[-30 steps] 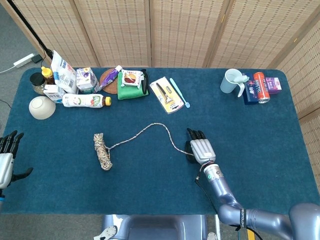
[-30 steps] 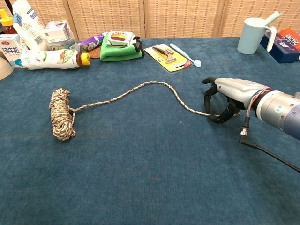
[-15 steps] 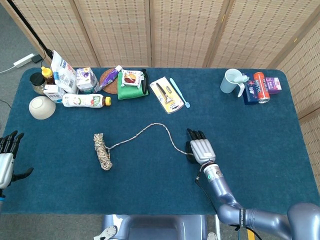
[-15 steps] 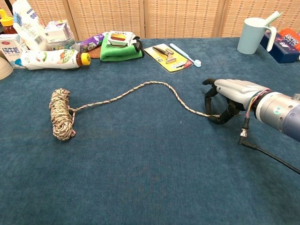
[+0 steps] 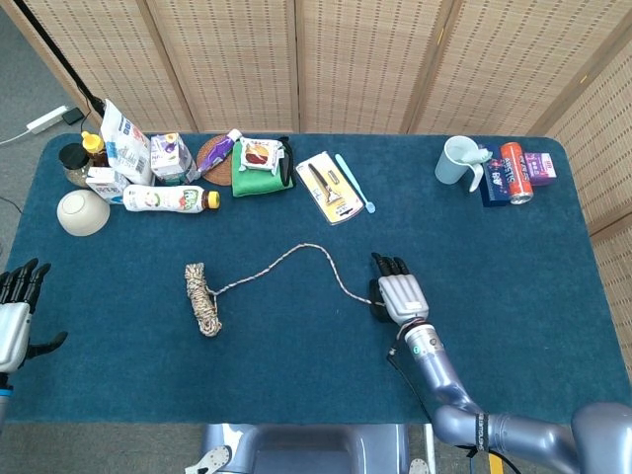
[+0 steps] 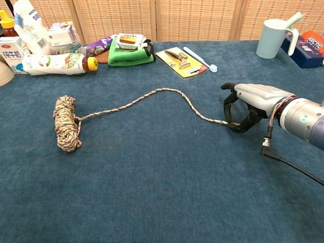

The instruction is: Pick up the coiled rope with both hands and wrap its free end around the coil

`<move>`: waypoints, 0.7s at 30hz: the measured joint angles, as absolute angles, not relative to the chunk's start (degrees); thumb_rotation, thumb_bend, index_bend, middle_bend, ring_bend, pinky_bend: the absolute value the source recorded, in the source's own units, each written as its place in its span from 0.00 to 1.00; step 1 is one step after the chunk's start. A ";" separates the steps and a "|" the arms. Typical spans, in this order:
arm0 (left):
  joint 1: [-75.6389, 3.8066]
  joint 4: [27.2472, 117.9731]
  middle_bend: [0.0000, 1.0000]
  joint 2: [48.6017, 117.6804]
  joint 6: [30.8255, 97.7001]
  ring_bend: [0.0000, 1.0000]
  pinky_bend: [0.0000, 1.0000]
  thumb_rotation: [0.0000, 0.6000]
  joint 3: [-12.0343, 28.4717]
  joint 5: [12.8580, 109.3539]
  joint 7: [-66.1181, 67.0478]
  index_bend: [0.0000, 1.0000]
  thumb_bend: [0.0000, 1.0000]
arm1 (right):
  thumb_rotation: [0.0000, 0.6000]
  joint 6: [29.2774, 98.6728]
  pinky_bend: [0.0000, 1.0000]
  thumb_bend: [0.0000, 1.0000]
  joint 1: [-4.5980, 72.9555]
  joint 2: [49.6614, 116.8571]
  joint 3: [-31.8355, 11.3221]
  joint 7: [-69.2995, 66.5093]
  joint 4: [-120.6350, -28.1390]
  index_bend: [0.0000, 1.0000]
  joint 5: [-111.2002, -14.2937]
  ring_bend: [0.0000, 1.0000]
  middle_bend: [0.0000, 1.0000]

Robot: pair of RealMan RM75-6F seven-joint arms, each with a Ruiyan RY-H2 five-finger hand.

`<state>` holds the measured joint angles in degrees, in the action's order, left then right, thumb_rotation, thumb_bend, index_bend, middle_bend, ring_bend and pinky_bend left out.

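The coiled rope (image 5: 202,298) (image 6: 67,123) lies on the blue table, left of centre. Its free strand (image 5: 314,247) (image 6: 167,91) arcs rightward to my right hand (image 5: 399,292) (image 6: 248,104). That hand rests palm down on the cloth, fingers curled to the table, and pinches the rope's free end (image 6: 230,122) between thumb and fingers. My left hand (image 5: 15,314) hovers at the table's far left edge, well away from the coil, fingers spread and holding nothing. The chest view does not show it.
Along the back left stand a bowl (image 5: 82,211), a bottle (image 5: 168,198), cartons and a green cloth (image 5: 262,168). A yellow card with tools (image 5: 329,186) lies at back centre. A cup (image 5: 457,160) and can (image 5: 515,171) stand at back right.
My right hand has shifted slightly to the right, drawing the rope's free end along with it. The coil and my left hand have stayed put.
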<state>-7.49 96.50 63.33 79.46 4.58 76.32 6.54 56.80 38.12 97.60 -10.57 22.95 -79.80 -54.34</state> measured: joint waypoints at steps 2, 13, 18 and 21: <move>-7.50 96.51 0.00 63.35 79.44 0.00 0.00 1.00 4.56 76.31 6.56 0.00 0.16 | 1.00 56.85 0.00 0.46 38.01 97.45 -10.54 22.85 -79.87 0.59 -54.40 0.00 0.00; -8.04 95.79 0.00 63.77 78.90 0.00 0.00 1.00 4.55 76.74 6.46 0.00 0.16 | 1.00 58.24 0.00 0.47 37.50 95.56 -11.00 21.90 -82.39 0.60 -56.24 0.00 0.00; -8.80 94.12 0.00 64.30 78.74 0.00 0.00 1.00 4.46 79.20 4.55 0.00 0.15 | 1.00 59.02 0.00 0.47 37.44 93.41 -11.40 22.25 -84.87 0.60 -57.07 0.00 0.00; -9.58 92.72 0.00 64.67 78.67 0.00 0.00 1.00 4.22 81.66 4.03 0.00 0.16 | 1.00 59.43 0.00 0.47 37.39 92.04 -11.54 22.70 -86.33 0.60 -57.43 0.00 0.00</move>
